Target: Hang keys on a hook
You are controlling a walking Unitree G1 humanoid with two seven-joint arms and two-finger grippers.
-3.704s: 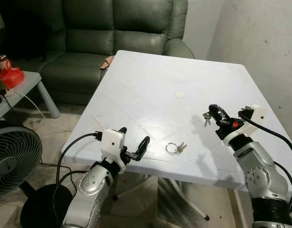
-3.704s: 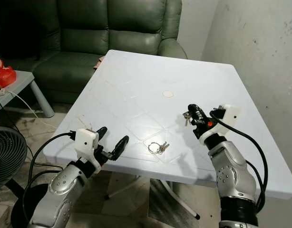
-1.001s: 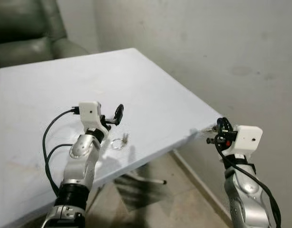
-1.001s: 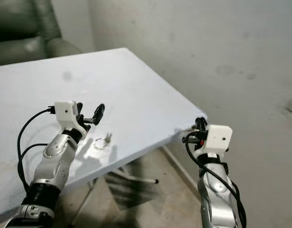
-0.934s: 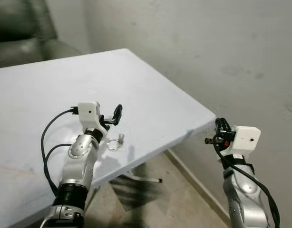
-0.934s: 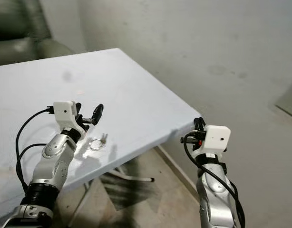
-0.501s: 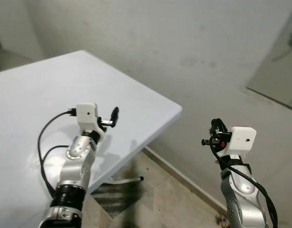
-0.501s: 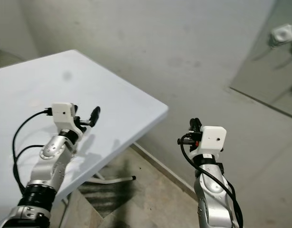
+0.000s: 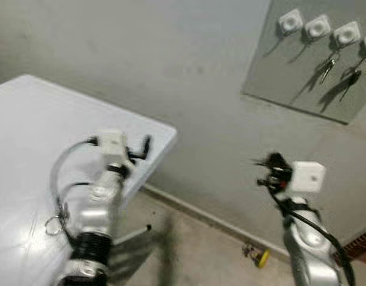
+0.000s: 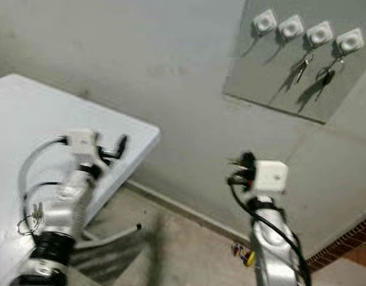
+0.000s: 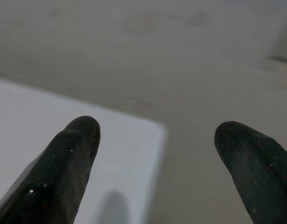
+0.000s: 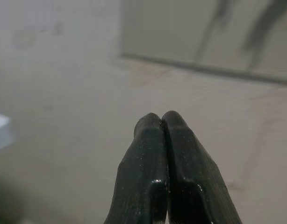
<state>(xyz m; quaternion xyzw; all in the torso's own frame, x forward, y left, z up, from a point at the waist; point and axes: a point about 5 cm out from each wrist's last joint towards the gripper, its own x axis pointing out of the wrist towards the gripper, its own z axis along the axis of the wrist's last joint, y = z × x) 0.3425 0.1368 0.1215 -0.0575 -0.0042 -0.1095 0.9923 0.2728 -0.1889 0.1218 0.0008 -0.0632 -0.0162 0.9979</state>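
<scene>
A grey board [image 9: 308, 65] on the wall carries several white hooks [image 9: 289, 21]; two of them hold hanging keys [image 9: 327, 64]. My right gripper [image 9: 267, 170] is raised in front of the wall, below and left of the board. Its fingers [image 12: 162, 140] are pressed shut, and small bits of a key bunch [image 9: 257, 161] stick out beside them. My left gripper [image 9: 141, 149] hovers open over the corner of the white table [image 9: 28, 131], its fingers [image 11: 73, 154] wide apart. A second key ring [image 9: 52, 225] lies on the table beside the left arm.
The table's corner [image 10: 150, 134] reaches toward the wall on the left. Bare floor lies between the table and the wall, with a small yellow object [image 9: 260, 257] at the foot of the wall. The pictures are blurred by motion.
The camera has swung right: the table has slid left and the hook board has come into view at the upper right. Both arms have moved as well.
</scene>
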